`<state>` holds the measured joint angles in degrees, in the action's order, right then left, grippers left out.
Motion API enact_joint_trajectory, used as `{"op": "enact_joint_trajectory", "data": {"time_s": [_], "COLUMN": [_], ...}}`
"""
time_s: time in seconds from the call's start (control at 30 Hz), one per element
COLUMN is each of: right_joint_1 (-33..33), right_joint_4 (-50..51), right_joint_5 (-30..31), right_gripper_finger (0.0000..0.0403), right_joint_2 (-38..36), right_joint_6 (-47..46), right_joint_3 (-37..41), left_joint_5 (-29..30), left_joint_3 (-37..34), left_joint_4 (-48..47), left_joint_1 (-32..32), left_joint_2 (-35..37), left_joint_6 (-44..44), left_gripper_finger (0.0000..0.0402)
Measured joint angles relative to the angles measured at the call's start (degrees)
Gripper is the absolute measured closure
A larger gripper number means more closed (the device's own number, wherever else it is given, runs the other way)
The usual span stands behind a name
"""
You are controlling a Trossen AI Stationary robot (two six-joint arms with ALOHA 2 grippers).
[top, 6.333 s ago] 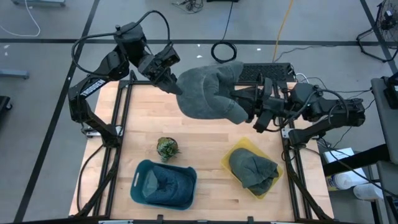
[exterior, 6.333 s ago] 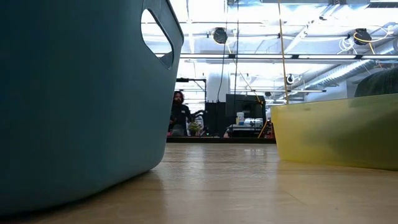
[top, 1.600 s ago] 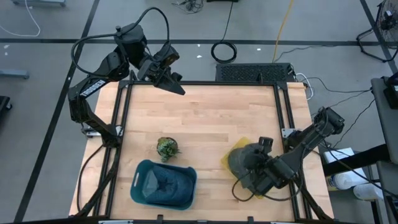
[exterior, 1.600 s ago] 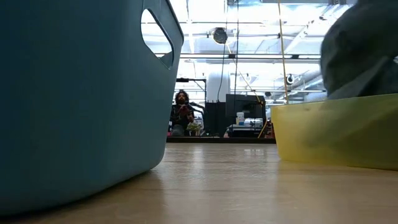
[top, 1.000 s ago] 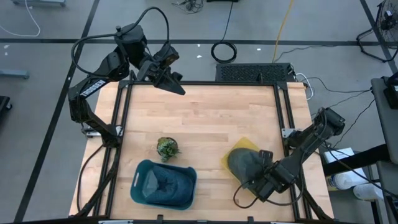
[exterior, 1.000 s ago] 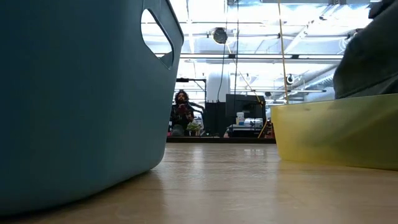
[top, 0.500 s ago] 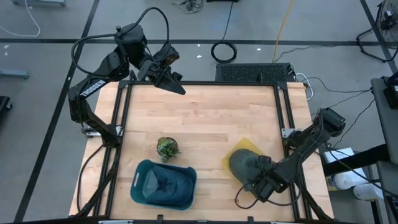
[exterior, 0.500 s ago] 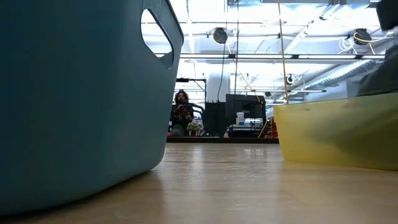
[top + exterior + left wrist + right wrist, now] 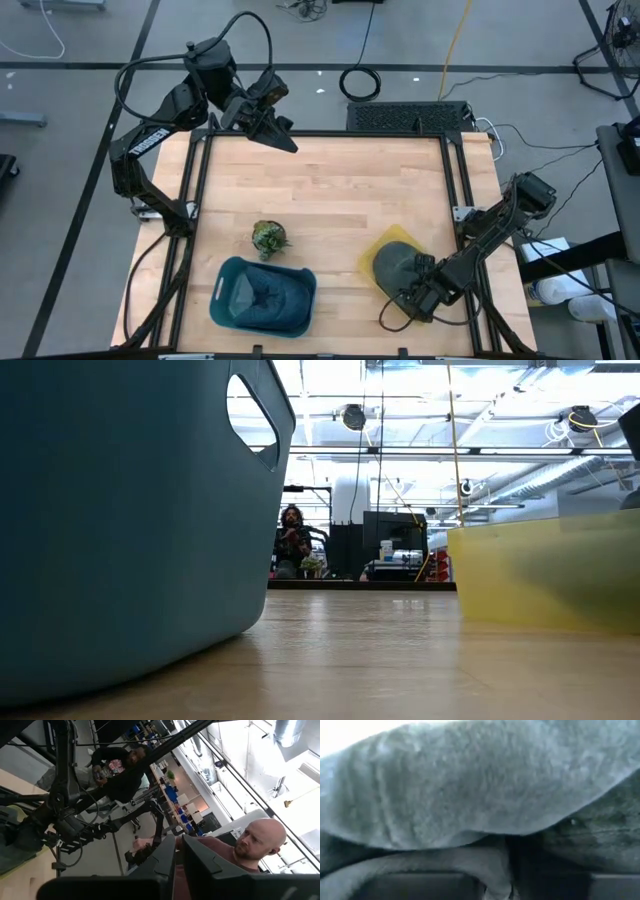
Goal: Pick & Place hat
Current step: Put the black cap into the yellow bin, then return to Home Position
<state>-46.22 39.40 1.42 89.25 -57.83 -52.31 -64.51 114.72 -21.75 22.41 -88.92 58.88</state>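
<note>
Jaws of the right gripper are buried in grey fabric, so whether they are apart or together cannot be told; the left gripper has its fingers together and holds nothing, hanging over the table's far left corner.

Largest is the wooden table, framed by dark rails. On its near edge sits a teal bin with cloth inside, and beside it a yellow bin holding the grey hat, with the right gripper pressed down into the hat at the bin's near side. A small green plant-like object stands just beyond the teal bin.

From table height, the teal bin's wall blocks the whole left side and the yellow bin hides the hat; a seated person shows far behind. Only the right wrist camera shows the hat's fleecy weave close up. Another person shows in the left wrist view.
</note>
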Motion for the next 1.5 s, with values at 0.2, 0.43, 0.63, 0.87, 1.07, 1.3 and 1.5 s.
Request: {"op": "enact_joint_trajectory", "data": {"time_s": [0.2,0.43,0.63,0.87,1.07,1.3,1.5], "right_joint_1": [-0.04,0.07,0.07,0.07,2.26,7.75,11.31], "right_joint_4": [0.06,1.08,2.59,1.43,-1.9,-15.24,-31.98], "right_joint_5": [0.46,-0.28,-2.27,-7.86,-5.89,7.13,23.25], "right_gripper_finger": [0.0245,0.0175,0.0174,0.0174,0.018,0.0182,0.0183], "right_joint_2": [-2.36,-8.84,-16.1,-24.99,-32.44,-37.79,-41.75], "right_joint_6": [0.25,2.77,2.82,3.0,6.33,17.89,36.94], "right_joint_3": [0.09,0.15,0.15,0.15,0.15,0.11,0.06], "left_joint_5": [-0.04,-0.15,-0.16,-0.15,-1.4,0.45,4.66], "left_joint_3": [0.0,0.0,0.0,0.0,0.0,0.0,-0.05], "left_joint_4": [-0.01,-0.01,0.0,0.01,0.21,0.16,-13.06], "left_joint_1": [-0.02,-0.02,-0.02,-0.02,0.0,0.9,2.91], "left_joint_2": [0.0,0.0,0.0,0.0,0.0,0.0,3.38], "left_joint_6": [-0.18,-0.97,-1.62,-1.69,-5.85,-19.49,-39.65], "left_gripper_finger": [0.0364,0.0364,0.0364,0.0364,0.0364,0.0364,0.0364]}}
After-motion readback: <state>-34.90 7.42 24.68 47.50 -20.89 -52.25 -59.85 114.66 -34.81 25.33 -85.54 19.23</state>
